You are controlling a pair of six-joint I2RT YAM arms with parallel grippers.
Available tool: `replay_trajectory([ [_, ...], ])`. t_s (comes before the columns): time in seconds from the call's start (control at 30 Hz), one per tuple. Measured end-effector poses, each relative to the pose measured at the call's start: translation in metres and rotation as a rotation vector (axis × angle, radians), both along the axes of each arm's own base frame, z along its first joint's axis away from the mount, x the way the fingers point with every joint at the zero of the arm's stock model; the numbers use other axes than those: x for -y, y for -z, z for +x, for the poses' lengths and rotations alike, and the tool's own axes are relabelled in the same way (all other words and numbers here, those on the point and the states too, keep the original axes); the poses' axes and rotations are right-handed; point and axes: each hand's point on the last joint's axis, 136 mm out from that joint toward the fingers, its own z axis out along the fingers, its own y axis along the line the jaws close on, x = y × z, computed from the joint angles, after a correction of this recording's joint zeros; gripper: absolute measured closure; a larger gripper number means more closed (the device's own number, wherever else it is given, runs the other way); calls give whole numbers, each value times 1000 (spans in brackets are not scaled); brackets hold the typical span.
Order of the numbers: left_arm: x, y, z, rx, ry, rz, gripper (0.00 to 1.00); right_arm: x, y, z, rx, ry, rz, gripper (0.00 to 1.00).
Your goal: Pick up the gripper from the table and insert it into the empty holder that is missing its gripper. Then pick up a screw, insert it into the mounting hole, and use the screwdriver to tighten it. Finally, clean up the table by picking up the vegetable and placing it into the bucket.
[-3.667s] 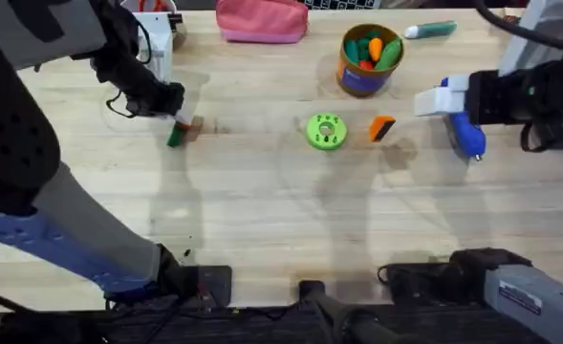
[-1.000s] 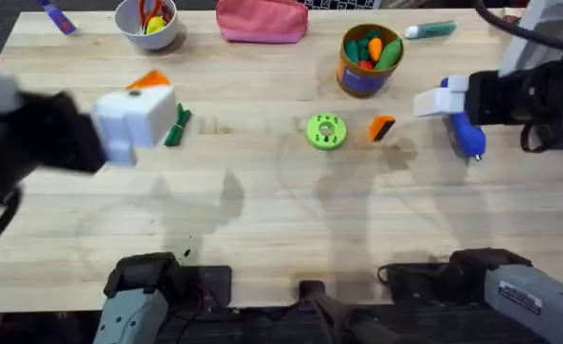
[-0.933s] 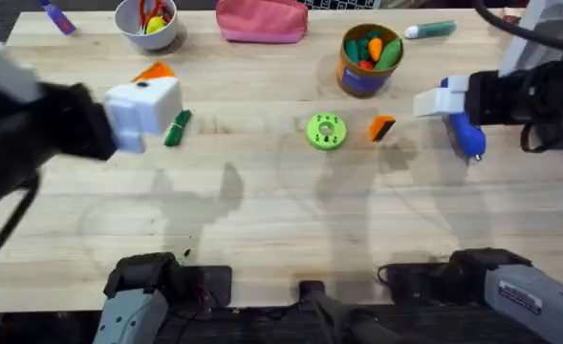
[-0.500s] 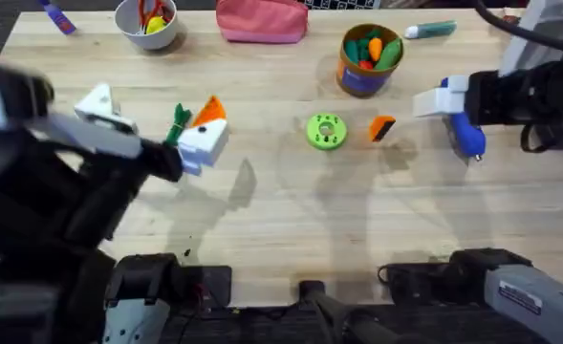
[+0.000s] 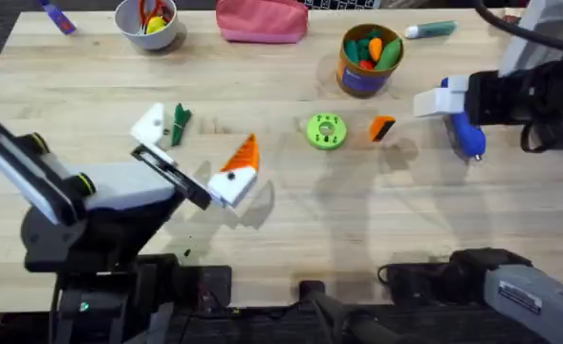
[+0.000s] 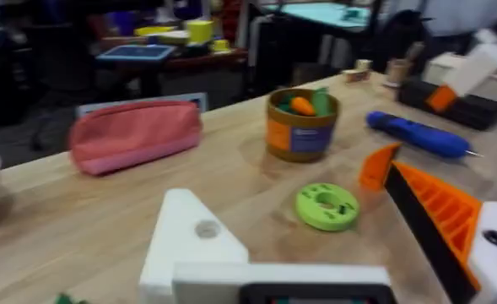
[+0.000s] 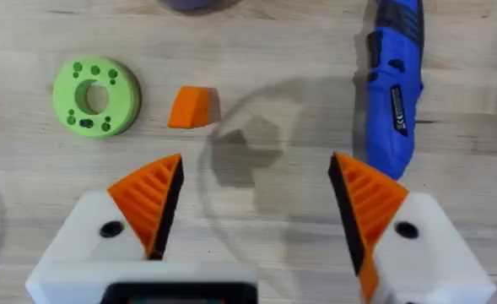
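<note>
Left arm (image 5: 80, 191): grey-white link, black joints, yellow-green ring marks. Left gripper (image 5: 195, 158): white angular finger blocks, one bearing an orange ribbed pad (image 5: 243, 153) with black edge, one bare; round screw hole in each block. Right gripper (image 7: 252, 211): two orange ribbed pads on white blocks, dark screw holes. Bases black, cables trailing.
</note>
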Motion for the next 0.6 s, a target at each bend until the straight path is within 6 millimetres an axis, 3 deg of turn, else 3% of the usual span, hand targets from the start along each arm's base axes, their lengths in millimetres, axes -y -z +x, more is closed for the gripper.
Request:
replay_trajectory([
  [0.3,41,30,-32,-82,300,-20,15,0,0,0,0,0,0,8],
  [0.6,58,40,-59,-94,476,17,14,0,0,0,0,0,0,8],
])
